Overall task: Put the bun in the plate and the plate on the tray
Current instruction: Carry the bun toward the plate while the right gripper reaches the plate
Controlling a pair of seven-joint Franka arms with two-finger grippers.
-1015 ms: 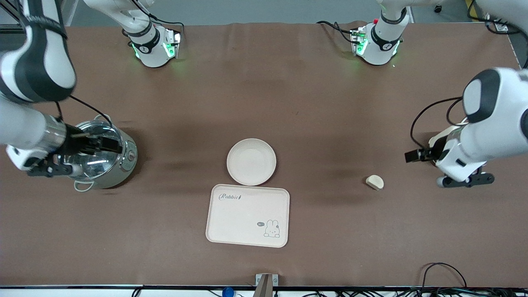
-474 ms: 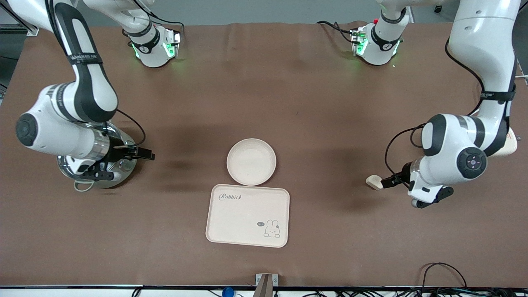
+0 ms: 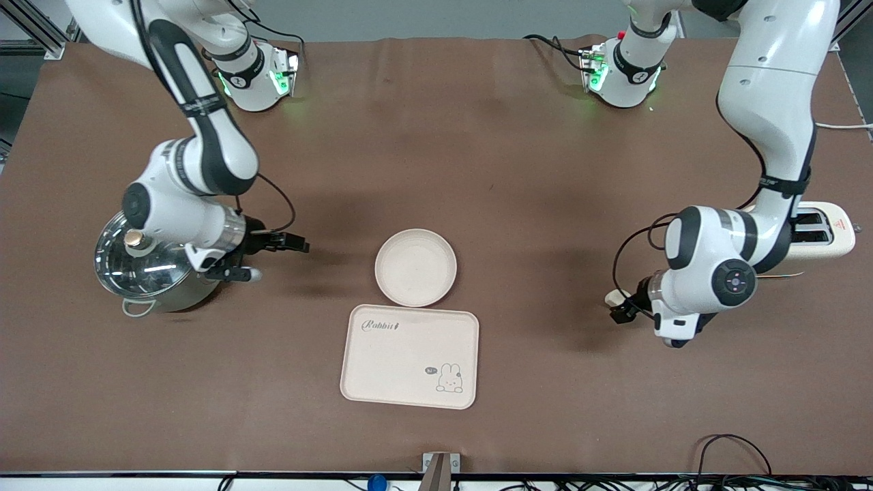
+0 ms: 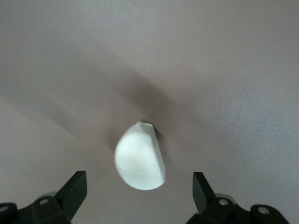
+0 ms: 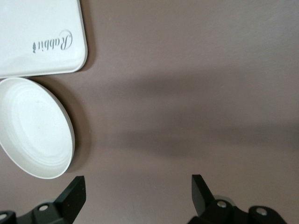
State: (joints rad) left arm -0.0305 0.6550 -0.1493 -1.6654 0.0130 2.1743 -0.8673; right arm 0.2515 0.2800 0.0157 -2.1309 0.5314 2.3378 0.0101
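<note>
The bun [image 3: 616, 296], a small pale half-round lump, lies on the brown table toward the left arm's end. My left gripper [image 3: 625, 307] is low over it and open. In the left wrist view the bun [image 4: 140, 156] lies just ahead of the gap between the spread fingertips of the left gripper [image 4: 138, 193], untouched. The round plate [image 3: 415, 266] sits mid-table, with the Rabbit tray [image 3: 409, 356] just nearer the front camera. My right gripper [image 3: 292, 243] is open and empty over bare table between the pot and the plate. The right wrist view shows the plate [image 5: 32, 128], the tray [image 5: 37, 37] and the right gripper [image 5: 135, 193].
A steel pot with a glass lid [image 3: 146, 269] stands toward the right arm's end, beside the right gripper. A white toaster [image 3: 822, 233] stands at the left arm's end, partly hidden by that arm. Cables lie along the table's front edge.
The left gripper has come down toward the bun and now stands over it. The right gripper has moved from over the pot toward the plate. Bun, plate and tray have not moved.
</note>
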